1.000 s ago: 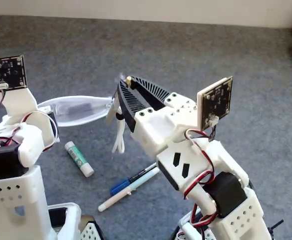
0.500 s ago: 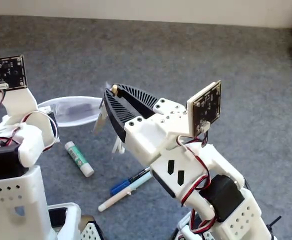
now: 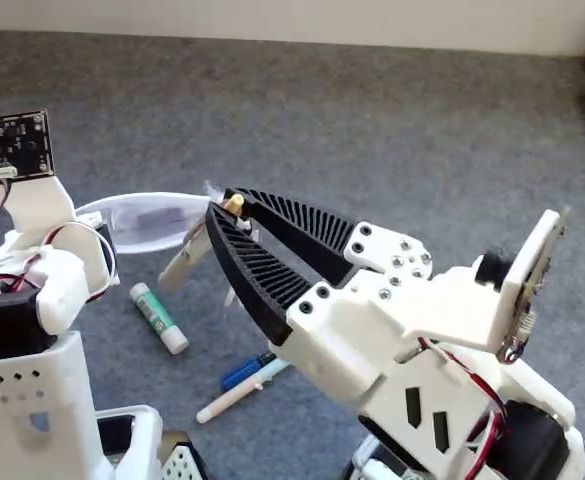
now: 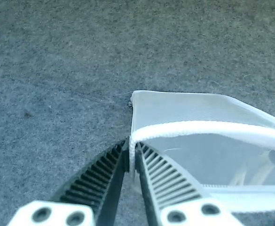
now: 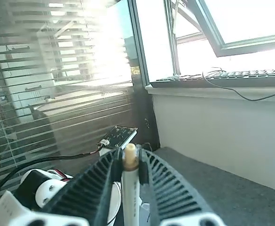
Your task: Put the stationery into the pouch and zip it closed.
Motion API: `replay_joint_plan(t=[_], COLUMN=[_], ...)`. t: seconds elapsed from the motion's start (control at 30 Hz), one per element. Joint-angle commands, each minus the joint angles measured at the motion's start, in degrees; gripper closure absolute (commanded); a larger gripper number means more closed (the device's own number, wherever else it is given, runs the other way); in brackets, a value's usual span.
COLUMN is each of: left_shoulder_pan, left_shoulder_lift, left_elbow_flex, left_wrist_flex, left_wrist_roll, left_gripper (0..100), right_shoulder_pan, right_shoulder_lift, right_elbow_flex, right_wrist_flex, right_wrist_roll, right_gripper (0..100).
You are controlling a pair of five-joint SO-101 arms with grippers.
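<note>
Pouch (image 4: 212, 141) pinched by left claw (image 4: 131, 151), right claw (image 3: 224, 206) upturned, gripping pen (image 3: 182, 262)

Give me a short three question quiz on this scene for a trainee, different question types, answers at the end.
1. True or false: the right gripper is shut on a white pen with a tan end.
2. What does the left gripper hold? A the clear plastic pouch; B a ruler; C nothing.
3. Fill in: the capped pen lying on the grey carpet near the white glue stick with a green label has a ___ cap.
Key: 1 true; 2 A; 3 blue.
</note>
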Motion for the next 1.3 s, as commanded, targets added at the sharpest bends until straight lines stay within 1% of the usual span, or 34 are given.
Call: replay_joint_plan(t=[0.0,0.07,0.17,0.3,0.4,0.63,0.73,1.1,1.27], left_shoulder_pan=[-0.7,-0.7,-0.7,-0.7,-0.7,-0.7,-0.7,-0.7,-0.7], left_shoulder_lift=[2.1,2.1,2.1,2.1,2.1,2.1,2.1,2.1,2.1], left_elbow_flex=[1.1,1.1,1.1,1.1,1.1,1.1,1.1,1.1,1.3], left_wrist_flex=[-0.4,-0.3,-0.3,-0.3,-0.3,-0.4,-0.4,-0.4,-0.4], left_wrist_roll=[0.5,0.5,0.5,0.5,0.5,0.5,0.5,0.5,0.5], left_gripper=[99,99,99,99,99,99,99,99,99], right_shoulder_pan=[-0.5,-0.5,-0.2,3.7,5.1,9.2,9.9,9.9,9.9], right_shoulder_lift=[-0.3,-0.4,-0.7,-0.1,-0.3,-0.3,-0.3,-0.3,-0.3], right_elbow_flex=[-3.4,-3.2,-3.0,-2.3,1.1,11.3,15.3,22.5,28.7], right_wrist_flex=[0.0,-1.5,-7.3,-12.4,-17.5,-25.2,-28.5,-30.0,-35.0], right_wrist_roll=[0.6,0.6,0.6,0.6,0.6,0.6,0.7,0.7,0.8], right_gripper=[99.4,99.4,99.4,99.4,99.4,99.4,99.4,99.4,99.4])
